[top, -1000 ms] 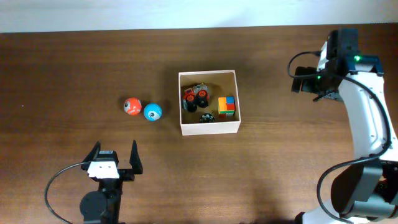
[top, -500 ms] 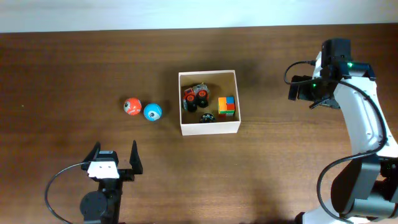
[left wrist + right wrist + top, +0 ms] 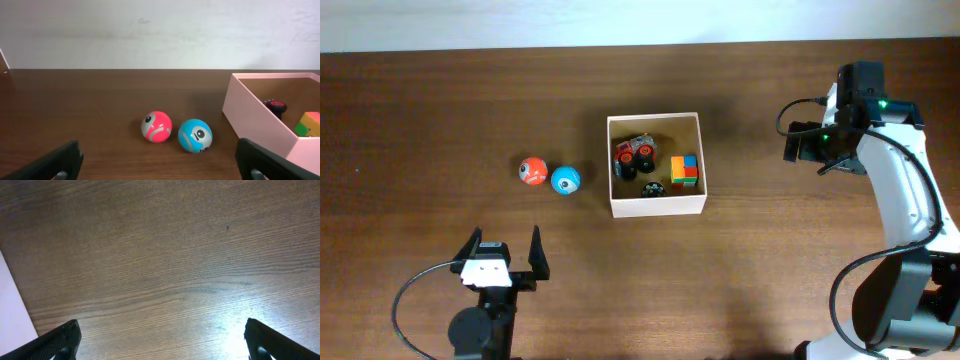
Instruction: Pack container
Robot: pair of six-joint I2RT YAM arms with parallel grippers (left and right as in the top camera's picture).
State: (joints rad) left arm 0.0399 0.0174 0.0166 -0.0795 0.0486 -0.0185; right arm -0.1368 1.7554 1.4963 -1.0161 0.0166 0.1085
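Observation:
The container (image 3: 656, 206), a square box with cream-white walls and a tan inside, stands mid-table. In it lie a red toy truck (image 3: 634, 155), a multicoloured cube (image 3: 684, 170) and a small black toy (image 3: 651, 188). A red ball (image 3: 532, 171) and a blue ball (image 3: 565, 179) sit close together on the table left of the box. My left gripper (image 3: 504, 252) is open and empty near the front edge; the left wrist view shows both balls (image 3: 156, 126) (image 3: 195, 135) and the container (image 3: 255, 112) ahead of it (image 3: 162, 167). My right gripper (image 3: 798, 145) is open and empty, hovering right of the box over bare wood (image 3: 162, 345).
The dark wooden table (image 3: 770, 260) runs to a pale wall (image 3: 520, 20) at the back. A pale strip (image 3: 12, 305) shows at the left edge of the right wrist view. The right arm's white links (image 3: 910, 190) reach in from the front right.
The right arm has moved slightly down, then held still. The left arm, balls and box have not moved.

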